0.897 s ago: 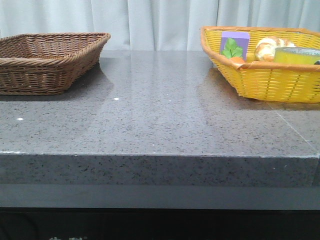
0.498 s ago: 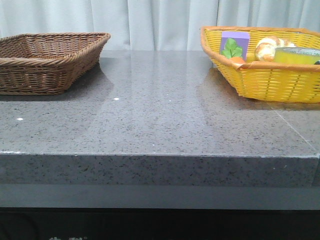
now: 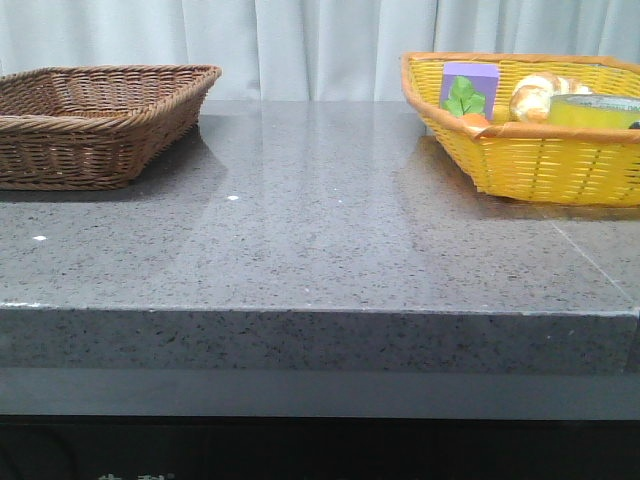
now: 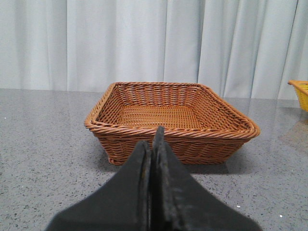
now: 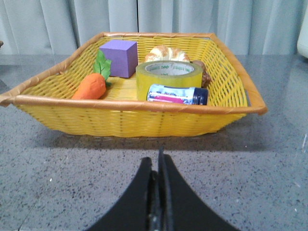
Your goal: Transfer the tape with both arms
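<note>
The tape, a wide yellow roll with a white core printed in green, stands in the yellow wicker basket; it also shows in the front view at the far right. My right gripper is shut and empty, low over the grey table, a short way in front of that basket. My left gripper is shut and empty, just in front of the brown wicker basket. Neither arm shows in the front view.
The yellow basket also holds a purple cube, a toy carrot, a croissant and a small blue can lying against the tape. The brown basket stands at the back left. A white curtain hangs behind.
</note>
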